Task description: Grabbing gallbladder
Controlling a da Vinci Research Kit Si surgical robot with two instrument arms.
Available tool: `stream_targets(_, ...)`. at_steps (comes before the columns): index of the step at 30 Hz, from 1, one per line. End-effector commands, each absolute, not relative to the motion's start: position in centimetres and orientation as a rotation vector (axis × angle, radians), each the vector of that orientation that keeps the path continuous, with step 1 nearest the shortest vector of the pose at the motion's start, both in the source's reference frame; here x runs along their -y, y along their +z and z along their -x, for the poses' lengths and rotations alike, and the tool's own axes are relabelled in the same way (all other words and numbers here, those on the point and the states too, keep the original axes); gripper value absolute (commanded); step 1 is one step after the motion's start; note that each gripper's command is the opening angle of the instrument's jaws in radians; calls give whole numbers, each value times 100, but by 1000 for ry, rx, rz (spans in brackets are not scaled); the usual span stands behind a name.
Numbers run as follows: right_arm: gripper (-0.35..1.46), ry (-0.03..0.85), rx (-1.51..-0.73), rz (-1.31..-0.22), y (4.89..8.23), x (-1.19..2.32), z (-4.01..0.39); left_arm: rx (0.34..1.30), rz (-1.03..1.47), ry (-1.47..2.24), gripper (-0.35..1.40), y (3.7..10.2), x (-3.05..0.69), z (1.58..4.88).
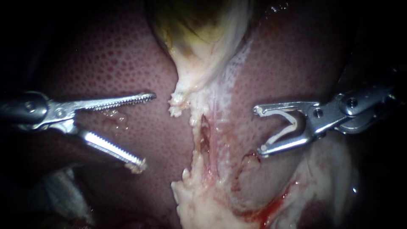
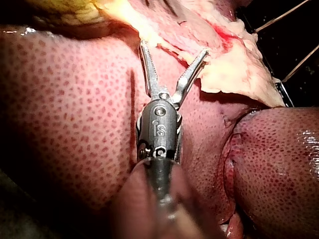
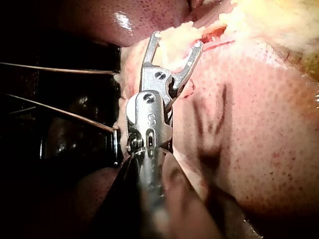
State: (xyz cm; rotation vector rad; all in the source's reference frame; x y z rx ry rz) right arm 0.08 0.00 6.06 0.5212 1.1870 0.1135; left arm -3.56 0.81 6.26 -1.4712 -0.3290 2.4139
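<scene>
My left instrument (image 1: 146, 130) comes in over the liver (image 1: 106, 55) with its pincer spread wide. The two toothed jaws stand far apart and grip nothing, though a small pale shred (image 1: 136, 167) clings to the tip of the lower jaw. The gallbladder (image 1: 199, 34) lies up the middle of the endoscope view, a yellow-green and whitish sac. It narrows downward into a ragged pale strip (image 1: 199, 140) that runs on between my two instruments. My left pincer is clear of it, its upper jaw tip near the frayed edge where the sac narrows but not touching. My right instrument (image 1: 258, 130) faces it from the other side of the strip. Its pincer is parted and carries a white clip (image 1: 282, 127), open in a V with one leg lying along each jaw. Its tips are just beside the strip, apart from it. Blood (image 1: 271, 208) pools low in the pale tissue under the right instrument. From the left wrist view, my left instrument (image 2: 173, 48) has its spread tips at the border of pale tissue ahead, and the yellow gallbladder (image 2: 75, 10) lies ahead and off to one side. From the right wrist view, my right instrument (image 3: 177, 40) has pale tissue showing between its open tips; whether they touch it I cannot tell.
</scene>
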Motion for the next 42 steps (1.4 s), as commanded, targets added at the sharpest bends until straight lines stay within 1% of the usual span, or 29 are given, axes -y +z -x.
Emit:
stream_targets(1,60,114,-1187,-521,606,0,-8,329,1471,2414,96,625,-81,356)
stream_targets(10,60,112,-1188,-524,606,0,-7,343,1462,2390,96,630,-90,357)
stream_targets(20,60,112,-1191,-524,605,0,-7,345,1440,2338,96,659,-120,371)
stream_targets(23,60,112,-1191,-524,604,1,-7,358,1429,2317,93,667,-127,375)
stream_targets(26,60,112,-1191,-524,605,0,-7,365,1427,2296,84,671,-133,380)
stream_targets(28,60,113,-1191,-523,605,0,-7,378,1418,2252,72,674,-136,385)
stream_targets(30,60,113,-1191,-523,605,0,-7,384,1421,2243,69,676,-138,390)
stream_targets(32,60,113,-1191,-523,605,0,-7,412,1414,2218,59,679,-140,395)
stream_targets(34,60,113,-1191,-523,605,0,-7,420,1410,2208,56,681,-141,399)
stream_targets(41,60,113,-1191,-523,605,0,-7,437,1404,2191,15,690,-145,396)
stream_targets(42,60,113,-1191,-523,605,0,-7,442,1402,2187,5,692,-145,394)
